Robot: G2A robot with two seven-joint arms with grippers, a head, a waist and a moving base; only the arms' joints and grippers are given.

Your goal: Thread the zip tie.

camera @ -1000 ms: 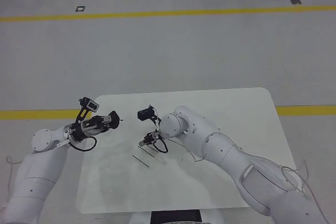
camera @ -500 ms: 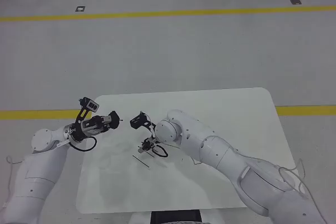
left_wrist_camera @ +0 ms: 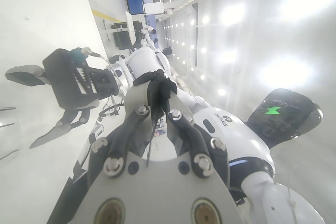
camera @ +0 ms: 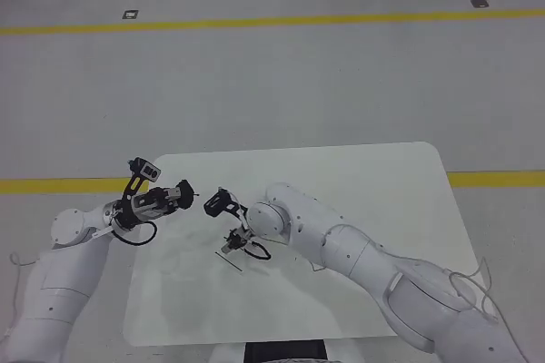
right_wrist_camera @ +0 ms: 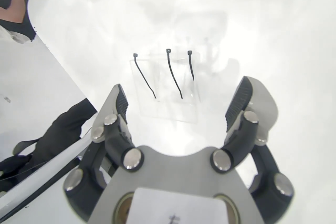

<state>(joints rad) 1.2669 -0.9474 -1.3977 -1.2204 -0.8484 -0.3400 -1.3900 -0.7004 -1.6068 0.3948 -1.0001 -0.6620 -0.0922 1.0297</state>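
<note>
Grey floor point(camera: 272, 91) is seen all around, crossed by yellow lines point(camera: 272, 20), and in the middle of it a white desk point(camera: 372, 181) with rounded corners.

Over on the left side of the desk, the left end effector point(camera: 183, 193) is held out toward the centre. Its fingers point(left_wrist_camera: 136, 96) are pressed tight together, black wrapping point(left_wrist_camera: 158, 86) is bunched at the tips, and a thin black strip point(left_wrist_camera: 150, 141) is pinched between them, trailing back toward the wrist. Whether that strip is a zip tie cannot be told for certain.

Moving right, just a short gap away, the right end effector point(camera: 233, 243) is pointed down at the desk. It is spread wide, ribbed pads point(right_wrist_camera: 122, 104) facing each other, with nothing gripped.

Straight ahead of those pads, three black zip ties point(right_wrist_camera: 173, 75) are laid out side by side on a clear plate point(right_wrist_camera: 168, 110) that rests flat on the desk. The ties are kept apart from one another, square heads all at the far end and tails toward the end effector. No tie is touched by either pad. From above, one tie is seen just beside the right end effector, on the robot's side of it.
</note>
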